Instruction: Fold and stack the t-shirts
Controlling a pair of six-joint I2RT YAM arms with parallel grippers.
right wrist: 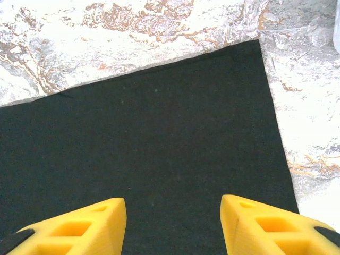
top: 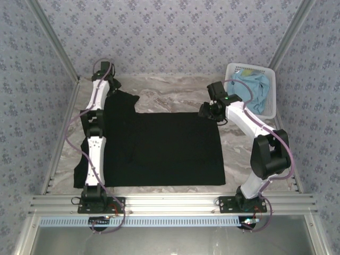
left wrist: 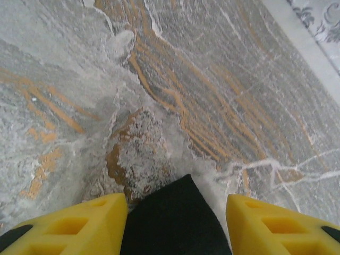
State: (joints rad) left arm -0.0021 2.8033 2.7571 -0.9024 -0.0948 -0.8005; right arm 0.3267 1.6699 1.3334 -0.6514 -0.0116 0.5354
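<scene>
Top external: black t-shirt (top: 170,149) flat mid-frame, blue t-shirt (top: 254,85) in basket (top: 249,66) upper right. Both spread, empty: left gripper (left wrist: 176,204) straddles a cloth tip, right gripper (right wrist: 172,204) over a corner. Limp, light; pinch edges.

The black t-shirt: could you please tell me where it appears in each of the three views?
Top external: black t-shirt spread flat across the centre of the picture.
Left wrist: one black corner at bottom centre.
Right wrist: it covers the middle and lower picture, with a corner at upper right.
Shared landmark: the marbled table top.
</scene>
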